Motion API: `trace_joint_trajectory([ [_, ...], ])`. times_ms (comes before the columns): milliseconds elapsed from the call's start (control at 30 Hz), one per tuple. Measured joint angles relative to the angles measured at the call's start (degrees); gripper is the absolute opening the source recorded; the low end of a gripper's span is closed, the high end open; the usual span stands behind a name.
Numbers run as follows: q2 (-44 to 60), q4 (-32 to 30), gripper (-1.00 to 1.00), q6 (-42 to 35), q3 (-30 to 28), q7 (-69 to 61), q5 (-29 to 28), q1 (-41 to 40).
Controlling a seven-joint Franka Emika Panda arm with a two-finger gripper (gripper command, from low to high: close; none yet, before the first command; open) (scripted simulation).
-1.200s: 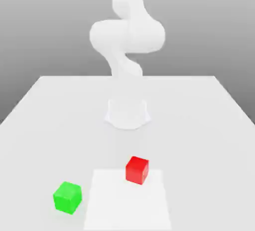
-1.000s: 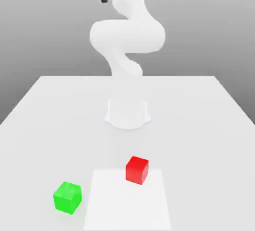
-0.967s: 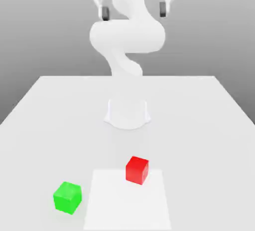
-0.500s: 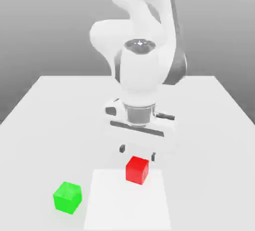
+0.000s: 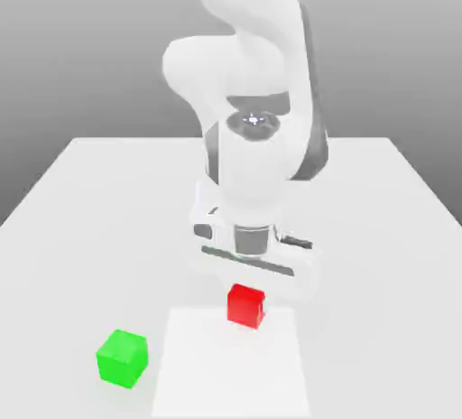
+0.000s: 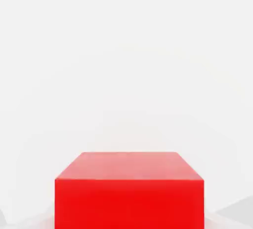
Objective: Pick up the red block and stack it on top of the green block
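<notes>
The red block [image 5: 245, 305] sits on the table [image 5: 81, 200] at the far edge of the paler square patch [image 5: 230, 367], and my pincer [image 5: 248, 283] is down right over it, its body covering the block's top. Half a second ago my fingers stood apart on either side just above the block; now they have closed in, and I read them as shut on the block, though the fingers themselves are hidden behind my hand. The block itself has barely shifted from where it was. In the hand view the red block [image 6: 129, 189] looms close, one face square to the camera. The green block [image 5: 122, 358] rests well apart from the red block, toward the exterior view's left and nearer the camera, just beside the pale patch. My arm's base [image 5: 203, 205] stands beyond the red block.
</notes>
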Motion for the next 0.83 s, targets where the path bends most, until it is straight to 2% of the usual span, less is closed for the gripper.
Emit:
trace_joint_trajectory([
  [133,-6.1,0.2,-1.00,-6.3,-1.1,-1.5,1.4,0.0],
  [533,0.0,17.0,-1.00,-17.0,-10.2,-8.7,0.9,-13.2],
  [700,8.8,19.0,-1.00,-10.2,-9.4,-10.9,2.9,-14.8],
  [733,10.6,19.1,1.00,-8.6,-9.1,-11.2,3.3,-15.0],
  [833,10.6,19.1,1.00,-8.6,-9.1,-11.2,3.3,-15.0],
])
